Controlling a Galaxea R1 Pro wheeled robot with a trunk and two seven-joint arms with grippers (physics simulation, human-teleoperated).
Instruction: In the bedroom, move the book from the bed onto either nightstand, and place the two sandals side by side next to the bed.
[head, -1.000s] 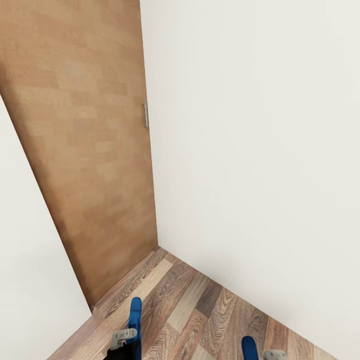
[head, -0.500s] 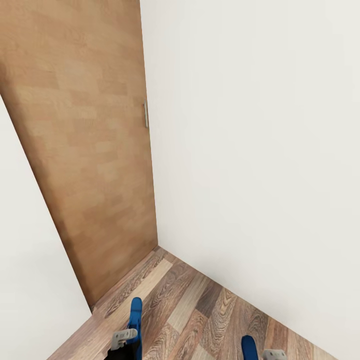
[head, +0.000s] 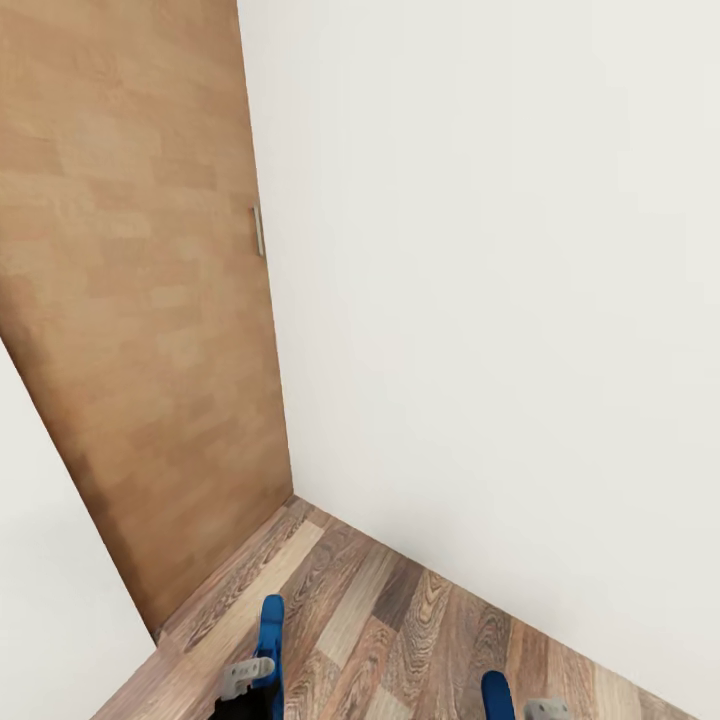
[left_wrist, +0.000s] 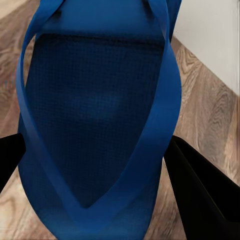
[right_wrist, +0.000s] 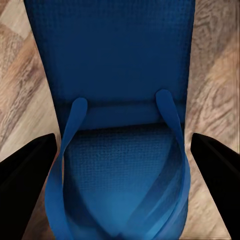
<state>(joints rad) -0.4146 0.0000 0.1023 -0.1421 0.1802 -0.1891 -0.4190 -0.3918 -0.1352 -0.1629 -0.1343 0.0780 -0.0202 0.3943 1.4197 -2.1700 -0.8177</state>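
I hold one blue sandal in each gripper, above the wood-plank floor. In the head view the left sandal (head: 271, 640) sticks up at the bottom edge, and the tip of the right sandal (head: 497, 696) shows further right. My left gripper (left_wrist: 100, 175) is shut on its sandal (left_wrist: 100, 100), with black fingers (left_wrist: 200, 195) on both sides of the sole. My right gripper (right_wrist: 122, 180) is likewise shut on the other sandal (right_wrist: 115, 65), between dark fingers (right_wrist: 25, 180). The book, the bed and the nightstands are out of view.
I face a room corner. A light wooden door (head: 130, 300) with a small metal handle (head: 258, 230) stands at the left. A plain white wall (head: 500, 300) rises close ahead and to the right. Grey-brown plank floor (head: 380, 610) runs into the corner.
The whole picture has shifted: door and corner now sit further left, so the camera has turned to the right. Both sandals stay in the same place in the grippers.
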